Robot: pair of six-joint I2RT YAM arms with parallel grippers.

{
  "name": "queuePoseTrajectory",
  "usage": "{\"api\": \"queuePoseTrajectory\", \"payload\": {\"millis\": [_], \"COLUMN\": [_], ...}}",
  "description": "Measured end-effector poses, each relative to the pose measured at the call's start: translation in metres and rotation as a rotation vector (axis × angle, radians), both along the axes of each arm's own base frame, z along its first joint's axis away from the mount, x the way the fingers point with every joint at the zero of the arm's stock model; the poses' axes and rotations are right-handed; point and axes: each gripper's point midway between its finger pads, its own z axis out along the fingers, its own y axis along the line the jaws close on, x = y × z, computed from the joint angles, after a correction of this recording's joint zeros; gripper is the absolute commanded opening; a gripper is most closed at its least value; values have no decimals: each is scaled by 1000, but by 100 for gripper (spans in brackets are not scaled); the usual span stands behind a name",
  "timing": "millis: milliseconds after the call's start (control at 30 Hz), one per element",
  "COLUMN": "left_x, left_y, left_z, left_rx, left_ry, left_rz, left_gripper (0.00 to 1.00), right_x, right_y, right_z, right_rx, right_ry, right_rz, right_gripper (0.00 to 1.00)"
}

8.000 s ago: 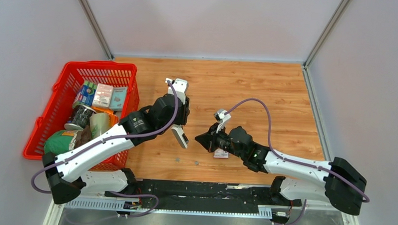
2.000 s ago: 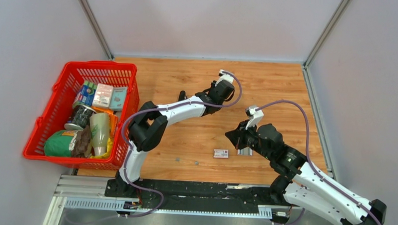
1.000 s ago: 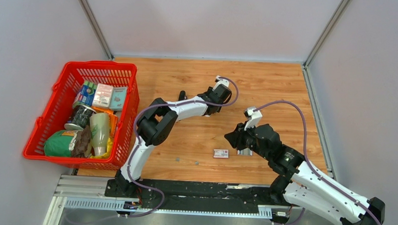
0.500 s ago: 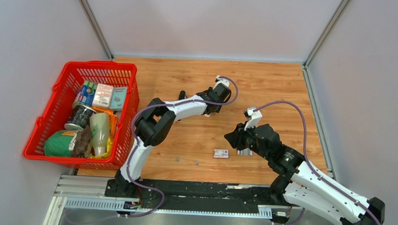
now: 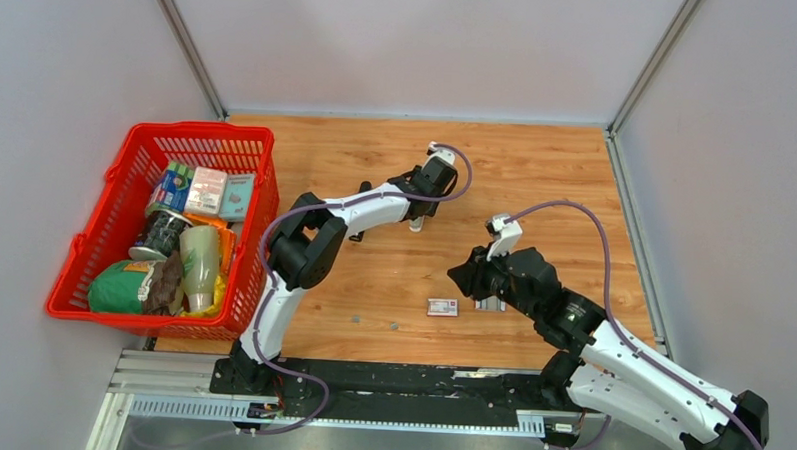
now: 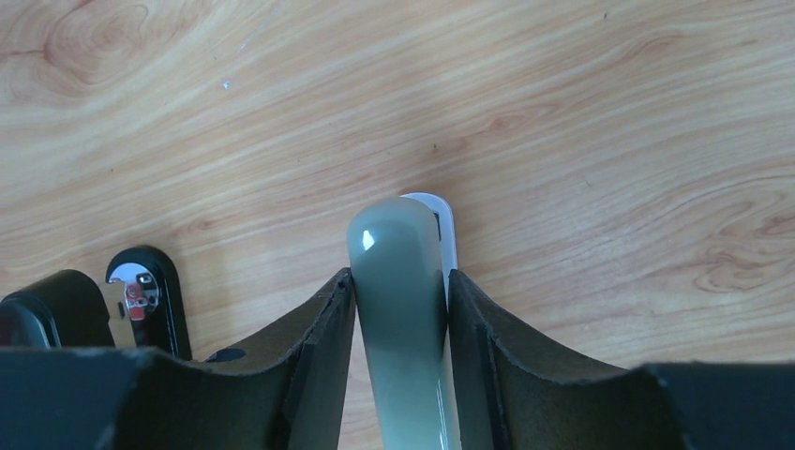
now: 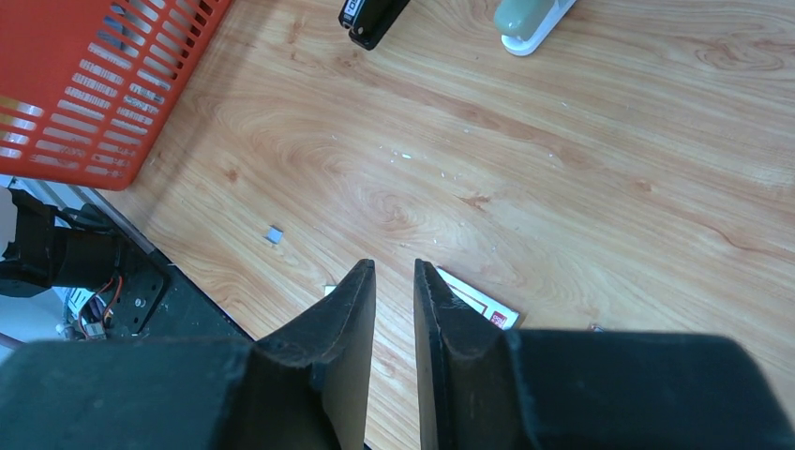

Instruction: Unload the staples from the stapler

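The stapler (image 6: 401, 309) has a glossy grey-green top and a white base. My left gripper (image 6: 398, 277) is shut on its sides and holds it base-down on the wooden table. In the top view this gripper (image 5: 421, 208) is at the far middle, with the stapler's white tip (image 5: 416, 224) below it. The stapler also shows in the right wrist view (image 7: 527, 21). A short silvery strip of staples (image 5: 488, 305) lies on the table beside my right arm. My right gripper (image 5: 456, 278) hovers above the table, its jaws (image 7: 394, 267) a narrow gap apart and empty.
A small printed white box (image 5: 442, 307) lies left of the strip, also under my right fingers (image 7: 480, 305). A small black object (image 5: 362, 193) lies by the left arm (image 6: 142, 292). A red basket (image 5: 127, 155) of groceries stands at the left. Tiny metal bits (image 5: 355, 319) lie near the front edge.
The left arm has carried the stapler from the table's middle to the far middle and just shifted it slightly left. The right arm has pulled back to the right; the strip lies there.
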Motion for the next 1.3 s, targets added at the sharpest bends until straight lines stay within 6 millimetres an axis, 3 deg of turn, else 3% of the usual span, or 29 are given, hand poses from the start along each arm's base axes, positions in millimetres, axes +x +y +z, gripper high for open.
{"api": "queuePoseTrajectory", "payload": {"millis": [200,300,467,767,833,967,1300], "left_x": [4,5,7,22,27,41,39], "left_y": [3,2,0,-7,-10,-16,-13], "left_z": [2,5,9,32,26,-12,-12], "left_rx": [6,5,4,-37,-53,-72,-71], "left_ry": [-2,-7,-7,1,43,175,200], "left_rz": [-8,-12,-24,-26,-32,-41,-45], "left_gripper": [41,18,0,0,0,0,0], "right_x": [0,0,0,1,1,3,5], "right_y": [1,1,2,3,3,6,13], "right_z": [-5,-9,-9,-11,-13,-15,-19], "right_rx": [-10,-16,-17,-22,-26,-30,-27], "right_ry": [9,17,19,22,26,31,38], "right_rz": [1,4,7,7,8,9,24], "right_gripper": [24,23,23,22,22,22,21]}}
